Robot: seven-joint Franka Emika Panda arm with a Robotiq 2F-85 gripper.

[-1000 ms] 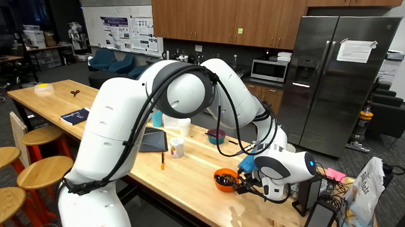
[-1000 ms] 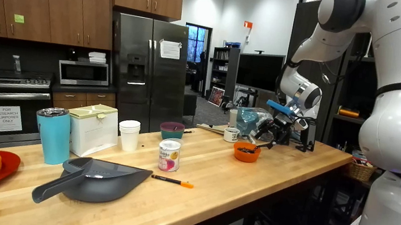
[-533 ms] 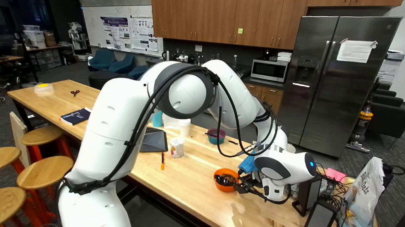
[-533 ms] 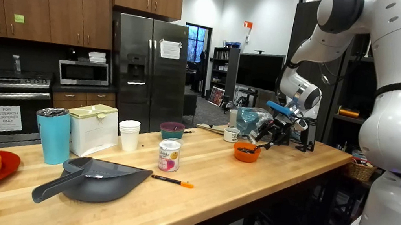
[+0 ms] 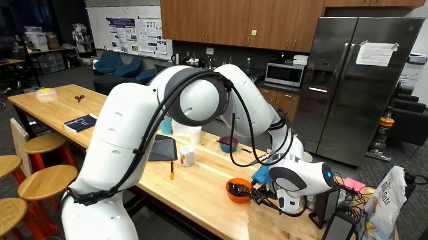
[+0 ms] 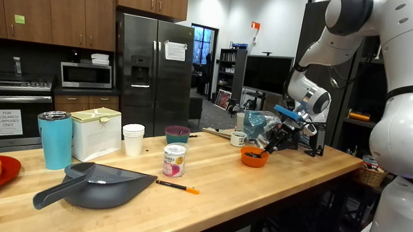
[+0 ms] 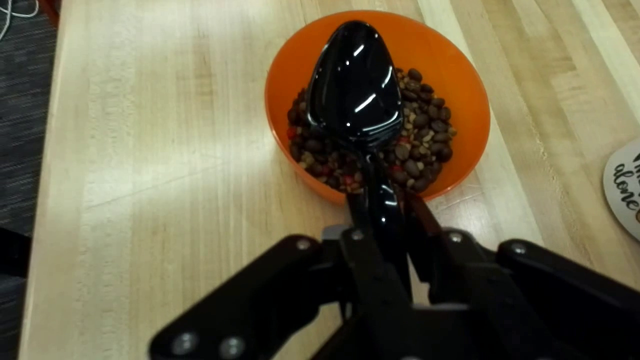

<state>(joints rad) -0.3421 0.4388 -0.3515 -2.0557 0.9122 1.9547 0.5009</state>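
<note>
A black spoon (image 7: 356,85), its shiny scoop uppermost in the wrist view, lies over an orange bowl (image 7: 467,112) of dark beans, tan bits and a few red pieces. My gripper (image 7: 384,207) is shut on the spoon's handle (image 7: 382,197), one finger pressed to each side, just beyond the bowl's near rim. In both exterior views the gripper (image 5: 257,194) points down at a slant beside the orange bowl (image 6: 253,162). The handle's rear end is hidden among the black finger links. Whether the scoop touches the beans, I cannot tell.
A white mug (image 6: 238,138) and a crumpled blue plastic bag (image 6: 255,125) stand behind the bowl. Speakers (image 5: 338,232), tangled cables and a white bag (image 5: 384,213) crowd the table's end. A canister (image 6: 174,160), a marker (image 6: 175,186) and a dustpan (image 6: 109,191) sit farther along.
The fingers, spread apart a second ago, have come together on the spoon's handle. The spoon has shifted a little in the bowl. The arm has barely moved; the bowl stands where it was.
</note>
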